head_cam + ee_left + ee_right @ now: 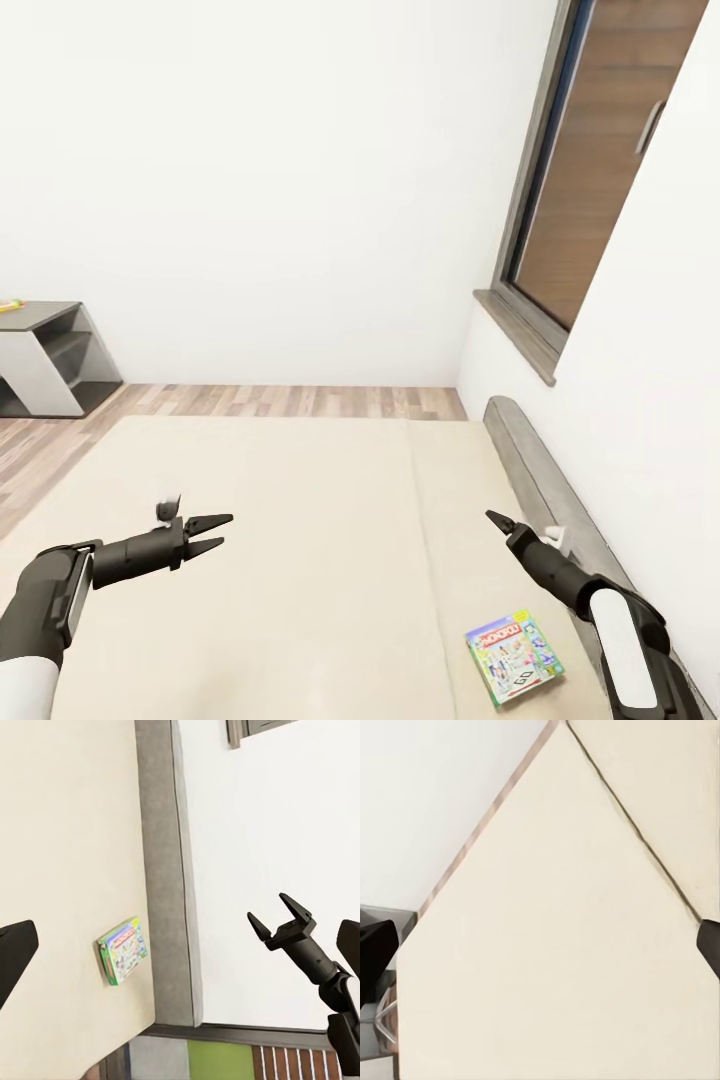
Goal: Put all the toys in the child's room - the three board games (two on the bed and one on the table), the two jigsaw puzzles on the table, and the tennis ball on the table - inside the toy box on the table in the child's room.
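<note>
Standing over the bed with both arms raised and nothing gathered from it yet, as far as can be judged. Left gripper spread open, holding nothing, hovering above the cream mattress. Right gripper reaching forward near the headboard; seen from the left wrist with fingers apart and empty.

One board game lying flat on the mattress, near the bed's right edge, just beside the right forearm and below it; also visible from the left wrist close to the grey bed frame. No second game visible on the bed here.

Off to the far left, a grey desk with a sliver of something yellow on top, too small to identify. Judging by this: picking up not begun, boxing everything left.
</note>
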